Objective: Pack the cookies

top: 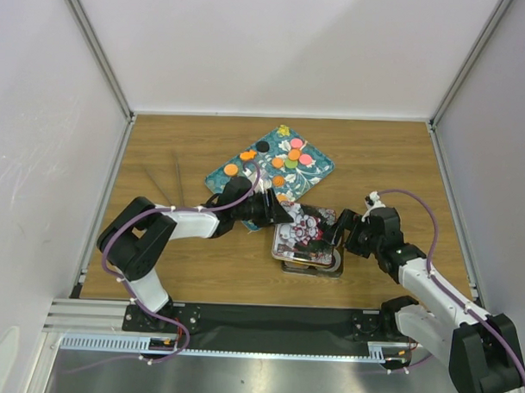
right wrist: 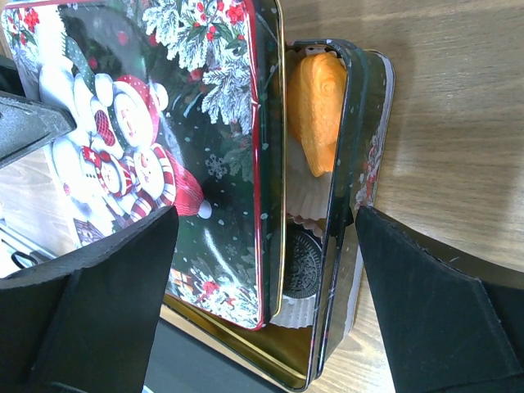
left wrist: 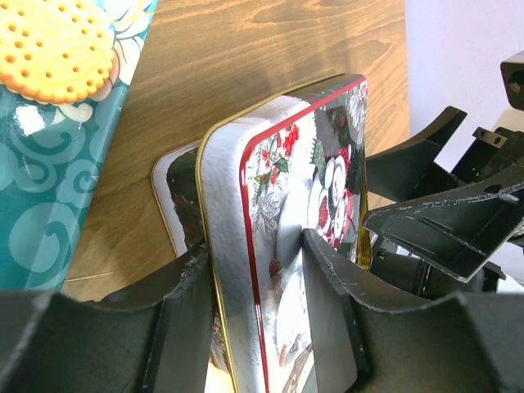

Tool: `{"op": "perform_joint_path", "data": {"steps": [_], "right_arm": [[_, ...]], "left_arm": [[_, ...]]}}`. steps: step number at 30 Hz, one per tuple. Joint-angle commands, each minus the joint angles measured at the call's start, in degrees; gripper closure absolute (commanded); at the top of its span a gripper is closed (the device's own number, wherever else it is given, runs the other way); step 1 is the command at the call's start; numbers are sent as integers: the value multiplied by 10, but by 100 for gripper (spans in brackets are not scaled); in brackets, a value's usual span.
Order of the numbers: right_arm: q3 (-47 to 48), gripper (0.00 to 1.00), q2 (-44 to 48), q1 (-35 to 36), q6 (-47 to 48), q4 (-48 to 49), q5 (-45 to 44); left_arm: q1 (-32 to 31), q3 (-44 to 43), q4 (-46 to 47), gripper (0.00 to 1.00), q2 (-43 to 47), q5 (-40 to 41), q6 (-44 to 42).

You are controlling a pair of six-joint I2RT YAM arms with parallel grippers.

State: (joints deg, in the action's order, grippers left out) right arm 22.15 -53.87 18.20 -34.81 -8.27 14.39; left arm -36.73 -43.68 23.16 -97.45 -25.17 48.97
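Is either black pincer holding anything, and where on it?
The left pincer grips the rectangular snowman-printed metal lid by one edge; the right pincer is open, holding nothing.

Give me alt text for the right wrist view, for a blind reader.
A snowman-printed tin lid half covers an open tin, exposing an orange cookie and a dark sandwich cookie in white paper cups. The right gripper straddles the tin, jaws wide open.

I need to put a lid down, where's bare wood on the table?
Bare wooden table left of the teal floral tray, and right of it. Crowded centre: left gripper holds the snowman-printed lid over the Christmas tin, right gripper open astride it.
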Motion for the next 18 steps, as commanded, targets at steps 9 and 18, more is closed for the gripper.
{"op": "perform_joint_path", "data": {"steps": [9,18], "right_arm": [[23,5,-8,11,10,13,-13],[25,5,-24,18,8,25,-14]], "left_arm": [[-12,-17,-48,53,-18,35,-54],[-21,-30,-70,53,-36,38,-63]]}}
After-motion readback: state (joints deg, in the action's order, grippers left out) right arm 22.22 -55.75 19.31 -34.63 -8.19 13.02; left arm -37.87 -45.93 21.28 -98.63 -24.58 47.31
